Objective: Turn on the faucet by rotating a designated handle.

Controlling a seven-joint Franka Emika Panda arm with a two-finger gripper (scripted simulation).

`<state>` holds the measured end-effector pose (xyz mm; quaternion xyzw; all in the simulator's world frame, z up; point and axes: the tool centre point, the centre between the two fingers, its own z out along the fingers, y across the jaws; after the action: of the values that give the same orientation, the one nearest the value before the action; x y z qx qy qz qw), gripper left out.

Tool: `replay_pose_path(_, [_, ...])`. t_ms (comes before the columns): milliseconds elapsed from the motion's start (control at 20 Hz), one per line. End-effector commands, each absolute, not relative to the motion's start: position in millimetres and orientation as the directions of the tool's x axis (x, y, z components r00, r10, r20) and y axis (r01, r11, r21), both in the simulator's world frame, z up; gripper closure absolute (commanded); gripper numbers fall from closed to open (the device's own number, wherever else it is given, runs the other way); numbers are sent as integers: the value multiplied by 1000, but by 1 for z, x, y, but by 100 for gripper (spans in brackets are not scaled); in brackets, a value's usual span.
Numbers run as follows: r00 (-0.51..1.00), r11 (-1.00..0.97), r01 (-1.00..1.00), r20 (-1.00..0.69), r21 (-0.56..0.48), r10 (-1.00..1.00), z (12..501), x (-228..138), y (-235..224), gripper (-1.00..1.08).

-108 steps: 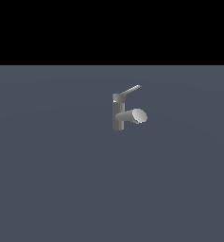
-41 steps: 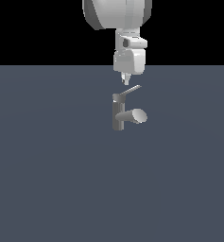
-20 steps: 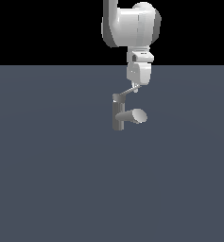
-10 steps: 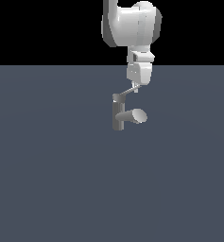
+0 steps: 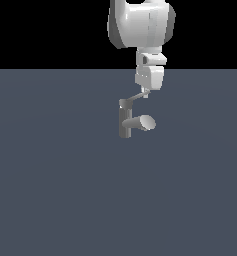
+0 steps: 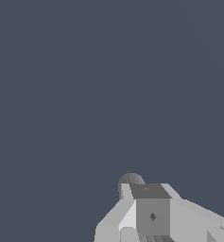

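The small grey faucet stands upright on the dark floor, its thick spout pointing to the exterior view's right. Its thin handle slants up from the top cap toward the right. My gripper hangs straight down from the white arm, its narrow tip at the handle's outer end; contact looks likely but is too small to confirm. In the wrist view the gripper shows its fingers pressed together, shut on nothing. A rounded grey part of the faucet peeks from behind them.
A flat dark grey-blue floor spreads around the faucet on all sides. The white arm rises above the faucet into the black background. No other objects appear.
Two seconds ago the gripper hung above the handle's middle. It has since moved lower and to the exterior view's right, to the handle's tip, and has stayed nearly still over the last second.
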<state>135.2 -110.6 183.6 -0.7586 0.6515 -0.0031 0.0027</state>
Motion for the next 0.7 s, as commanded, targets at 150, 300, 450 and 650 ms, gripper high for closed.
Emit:
replay_pose_path(150, [148,-148,-989,0,0,-989,181,119,-116,108])
replay_pose_path(300, [148,-148,-989,0,0,-989,181,111,-118,108])
replay_pose_path(450, [148,-148,-989,0,0,-989,181,104,-120,108])
replay_pose_path(650, [148,-148,-989,0,0,-989,181,93,-122,108])
